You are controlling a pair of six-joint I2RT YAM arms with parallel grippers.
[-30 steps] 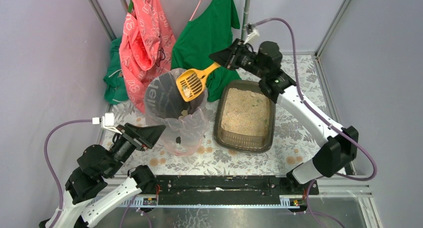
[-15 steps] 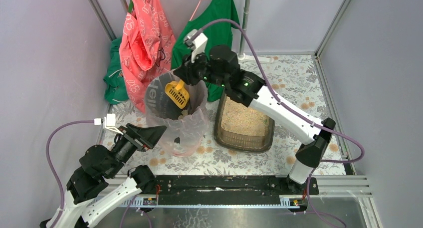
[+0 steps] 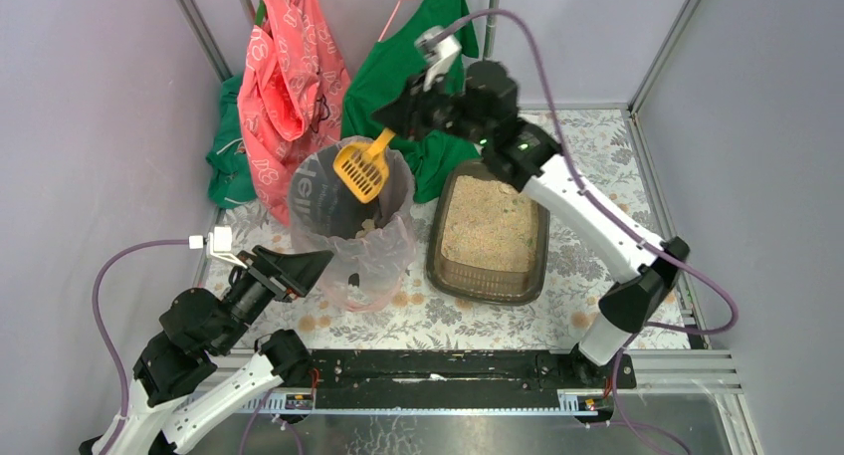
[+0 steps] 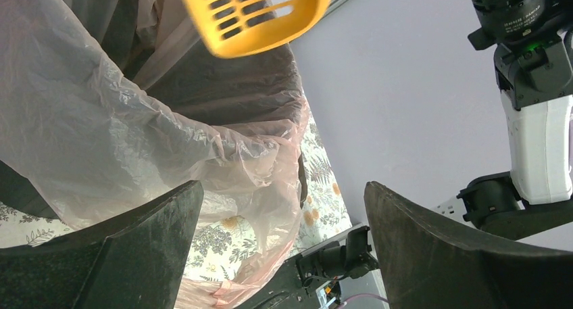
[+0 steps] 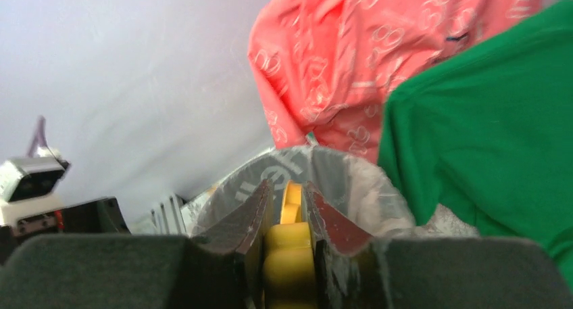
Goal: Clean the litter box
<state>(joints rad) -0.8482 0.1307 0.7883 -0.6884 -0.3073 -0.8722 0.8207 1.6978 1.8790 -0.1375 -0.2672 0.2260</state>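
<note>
1. Fingers [image 5: 251, 218] of the right gripper [image 3: 390, 126] are pinched almost closed on the handle of the yellow scoop [image 3: 360, 171]. They hold its slotted head tilted above the mouth of the bin [image 3: 316, 198].
2. We see the left gripper [image 3: 304, 266] with its fingers [image 4: 135, 248] spread wide and nothing between them. It hangs low at the bin's near-left side and points at the clear bag [image 4: 101, 133] that lines the bin.
3. We find the litter box [image 3: 484, 288] flat on the table just to the right of the bin. It holds beige litter and sits apart from both grippers.
4. Several things are hard to make out:
   - From the right wrist only the scoop's handle shows, because the gripper's own fingers cover the head.
   - From the left wrist the top edge of the view cuts the scoop off.
   - We cannot tell whether the scoop carries anything.
   - A few pale lumps lie deep in the bin, too small for us to identify.
   - The right arm [image 3: 557, 191] crosses over the far end of the litter box and hides part of its rim.
5. We see a tablecloth [image 3: 587, 276] with a floral print covering the table. Plain pale lilac walls [image 3: 90, 126] close in the space. A pink garment [image 3: 289, 77] and a green garment [image 3: 413, 67] hang at the back behind the bin.
</note>
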